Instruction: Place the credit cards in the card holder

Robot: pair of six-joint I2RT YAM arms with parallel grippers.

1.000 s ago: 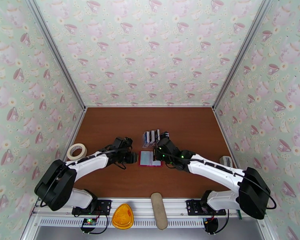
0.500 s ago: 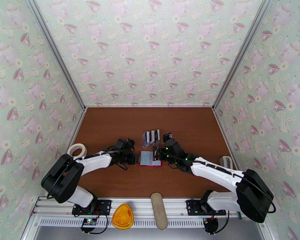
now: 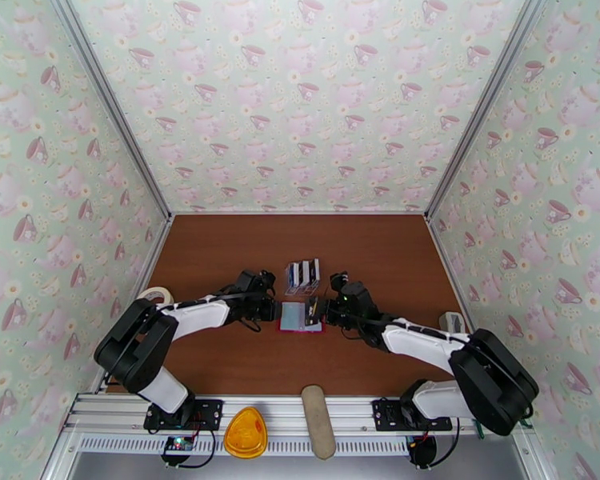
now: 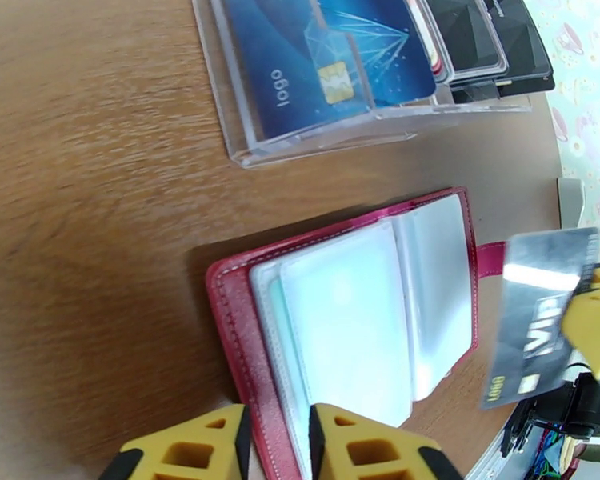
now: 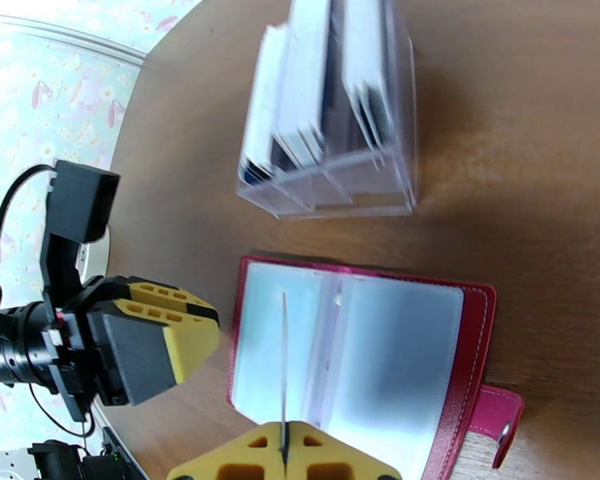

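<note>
The card holder lies open on the brown table, a little below the middle of the top view, with its pale pockets facing up. Just above it in that view there is a clear plastic stand with the other credit cards set in its slots. The stand is near the holder but apart from it. The right gripper is closed on one grey card marked VIP and holds it by the right edge of the holder. Whether the card touches the pockets, I cannot tell. The left gripper is at the left edge of the holder. Its jaws are narrow, and in the left wrist view the red cover edge shows in the gap between them. Whether they really pinch it, I cannot tell.
</note>
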